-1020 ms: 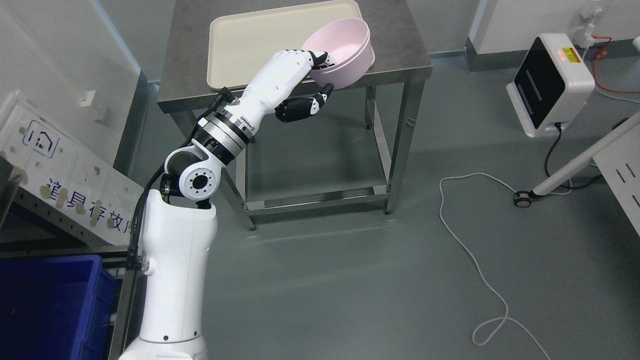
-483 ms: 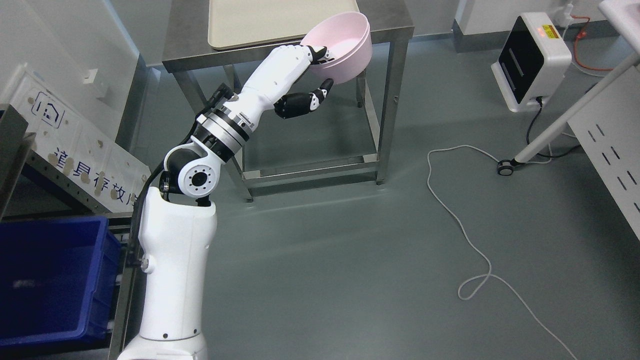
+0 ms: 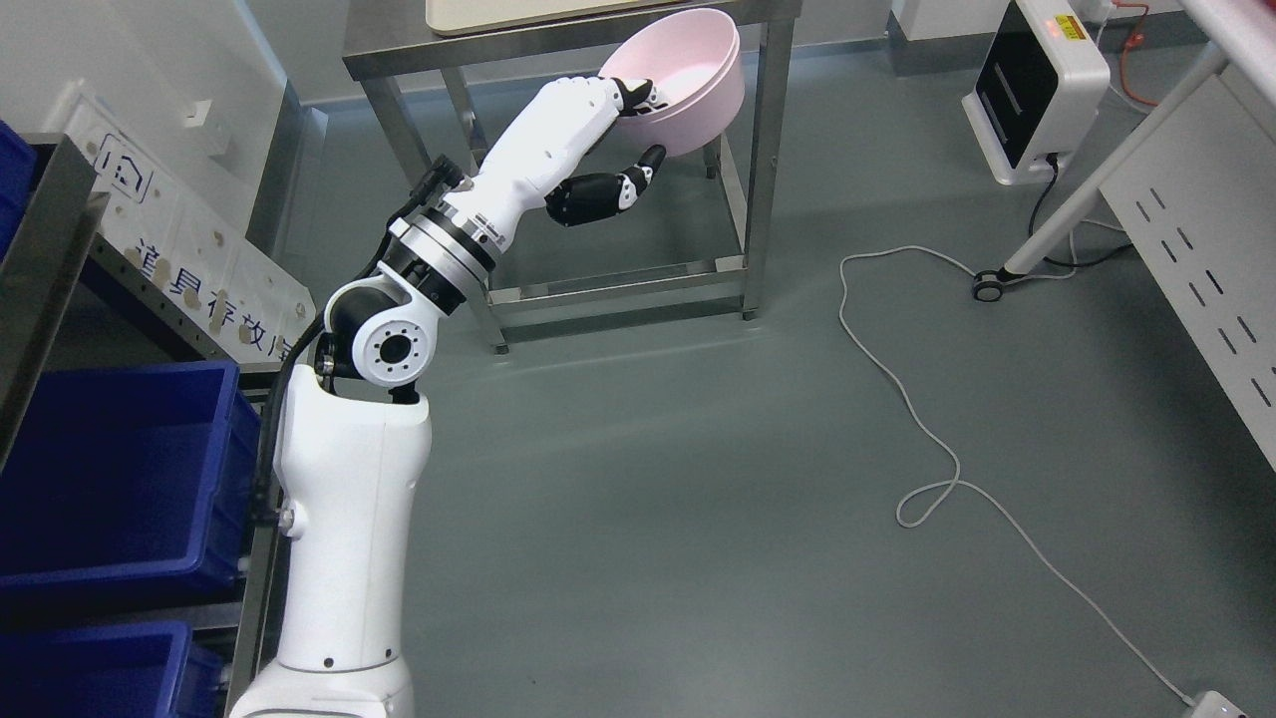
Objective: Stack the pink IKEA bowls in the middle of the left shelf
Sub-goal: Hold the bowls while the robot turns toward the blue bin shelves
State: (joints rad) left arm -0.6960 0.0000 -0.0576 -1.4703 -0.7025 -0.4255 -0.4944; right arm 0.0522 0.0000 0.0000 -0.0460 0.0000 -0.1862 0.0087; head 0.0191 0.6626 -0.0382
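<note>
Gripping the tilted pink bowls (image 3: 688,75) — two nested, glossy — the left hand (image 3: 623,140) pinches their rim.

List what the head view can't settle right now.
- Tray on the steel table: mostly cut off by the top edge.
- Bowl count: a double rim hints at two nested, too fine to confirm.
- Shelf middle level: cut off by the left edge; only blue bins show.
- Right arm: out of frame.
</note>
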